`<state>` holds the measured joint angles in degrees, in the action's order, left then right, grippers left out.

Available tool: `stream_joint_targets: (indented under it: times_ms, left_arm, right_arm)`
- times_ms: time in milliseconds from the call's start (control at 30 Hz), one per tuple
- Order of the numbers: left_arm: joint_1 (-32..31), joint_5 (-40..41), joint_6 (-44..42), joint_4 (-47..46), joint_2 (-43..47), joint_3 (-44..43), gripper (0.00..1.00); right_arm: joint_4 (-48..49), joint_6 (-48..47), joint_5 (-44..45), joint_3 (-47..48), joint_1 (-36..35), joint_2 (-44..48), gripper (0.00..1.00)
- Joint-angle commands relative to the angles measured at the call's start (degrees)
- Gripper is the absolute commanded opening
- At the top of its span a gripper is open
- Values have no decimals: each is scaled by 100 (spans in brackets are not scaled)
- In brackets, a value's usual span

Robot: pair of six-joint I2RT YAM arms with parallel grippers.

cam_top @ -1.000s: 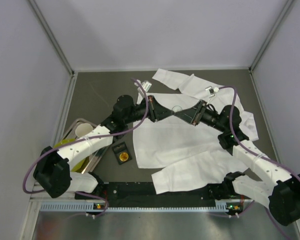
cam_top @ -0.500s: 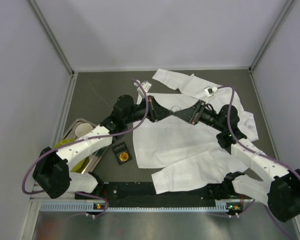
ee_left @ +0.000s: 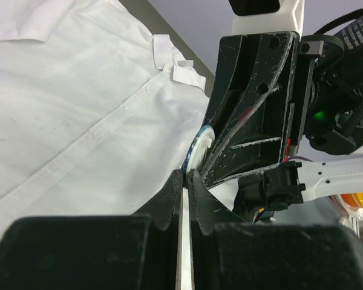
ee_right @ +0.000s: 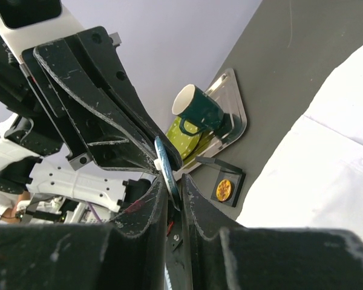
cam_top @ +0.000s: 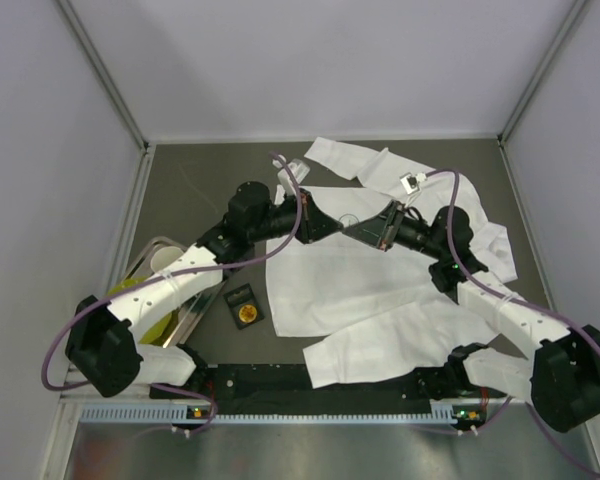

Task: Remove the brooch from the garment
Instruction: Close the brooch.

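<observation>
The white shirt (cam_top: 360, 275) lies spread on the dark table. A small round brooch with a bluish rim (cam_top: 348, 219) is held well above it between both grippers. My left gripper (cam_top: 332, 224) comes from the left and is shut on the brooch (ee_left: 199, 147); the left wrist view (ee_left: 187, 174) shows the brooch at its fingertips. My right gripper (cam_top: 360, 229) comes from the right and is shut on the brooch's edge (ee_right: 165, 162), as its own view (ee_right: 174, 184) shows. The two grippers' tips nearly touch.
A metal tray (cam_top: 180, 318) at the left holds a dark green mug (ee_right: 199, 109) and a yellow-green item (ee_right: 190, 138). A small black box with an orange disc (cam_top: 245, 305) lies beside the shirt's left edge. Grey walls stand on three sides.
Both grippers have hardly moved, the right arm reaching only slightly further in. The right gripper has closed further on the brooch; the left one's grip stays the same.
</observation>
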<state>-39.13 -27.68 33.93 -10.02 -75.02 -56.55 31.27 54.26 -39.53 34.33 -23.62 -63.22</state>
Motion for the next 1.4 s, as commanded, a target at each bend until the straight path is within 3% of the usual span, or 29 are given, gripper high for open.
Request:
stream_joint_targets:
  times_ms: [0, 400, 800, 1100, 1367]
  left_arm:
    - [-147, -703, -501, -35, 49, -488, 0]
    - [-235, -546, -598, -211, 251, -304, 0]
    - [-859, 482, -2013, 290, 761, -251, 0]
    - [-999, 1045, -1425, -534, 1033, 249, 0]
    - [-1061, 1239, -1249, -764, 1042, 347, 0]
  right_arm:
    - [239, 67, -73, 250, -82, -173, 9]
    - [309, 610, 630, -31, -82, -102, 0]
    - [1267, 1850, 666, -417, -82, -410, 0]
    - [2488, 2247, 1052, -874, -82, -419, 0]
    - [2806, 2274, 1105, -981, -82, -419, 0]
